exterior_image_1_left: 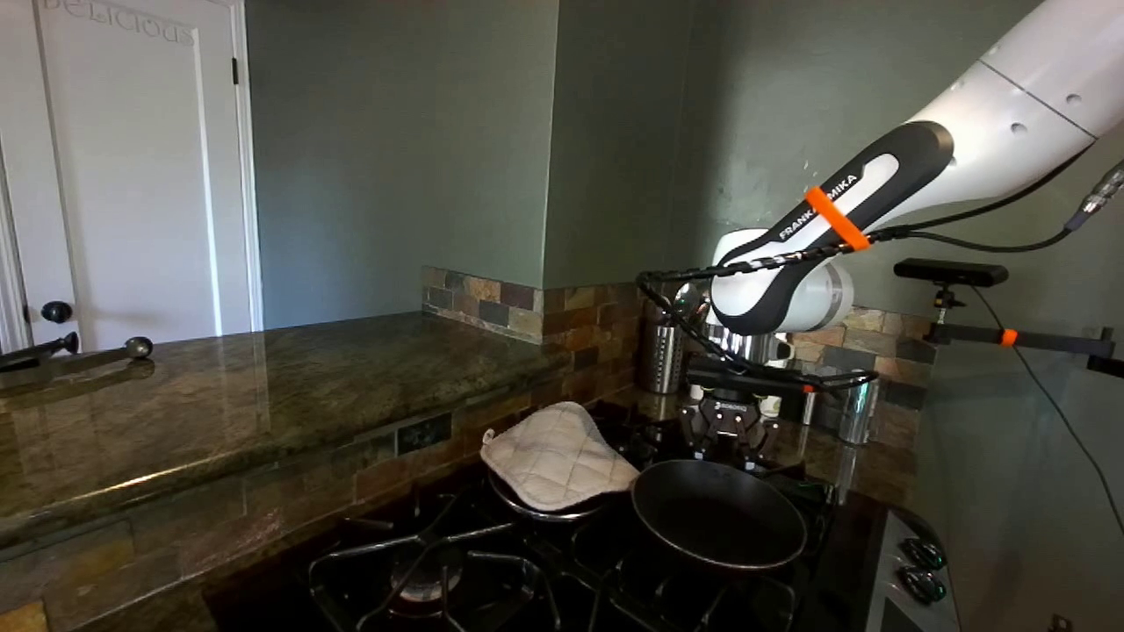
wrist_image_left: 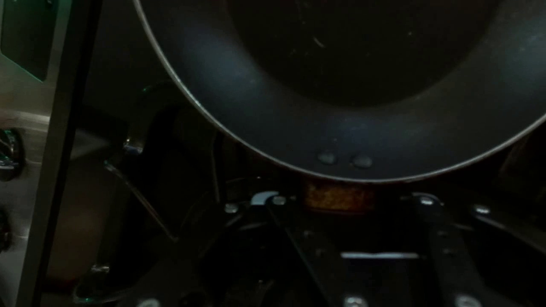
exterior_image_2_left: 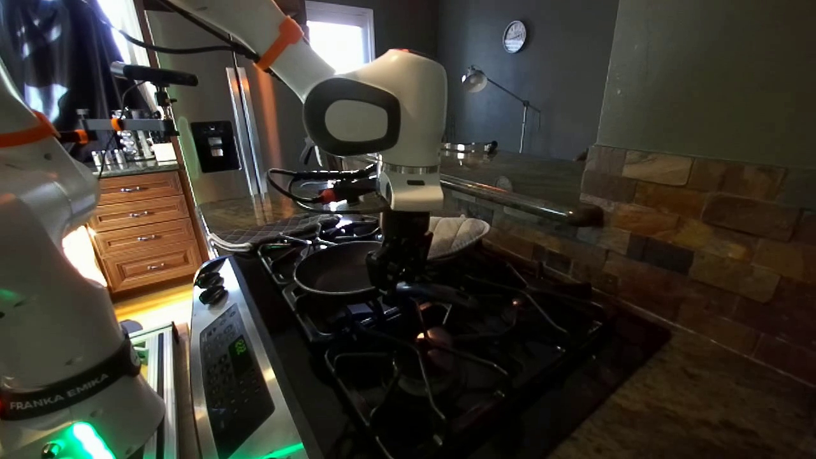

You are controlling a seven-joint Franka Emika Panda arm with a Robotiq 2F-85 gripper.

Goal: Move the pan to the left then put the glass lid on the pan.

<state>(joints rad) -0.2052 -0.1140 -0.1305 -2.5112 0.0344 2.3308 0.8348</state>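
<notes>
1. At the bottom of the wrist view, the gripper has its fingers apart, the handle between them; whether they press it I cannot tell. A half-hold would let the pan twist as it travels.
2. The pan, top of that view and lower right in an exterior view, may catch the grate if slid, and tip.
3. The pot holder lies left of the pan there, edges meeting in the frame (touching or merely overlapping, unclear); a sweep that way could shove it. Cloth-like, it may slip off the rimmed thing beneath.
4. The tiled wall, beyond the pot holder, may cramp the fingers.
</notes>
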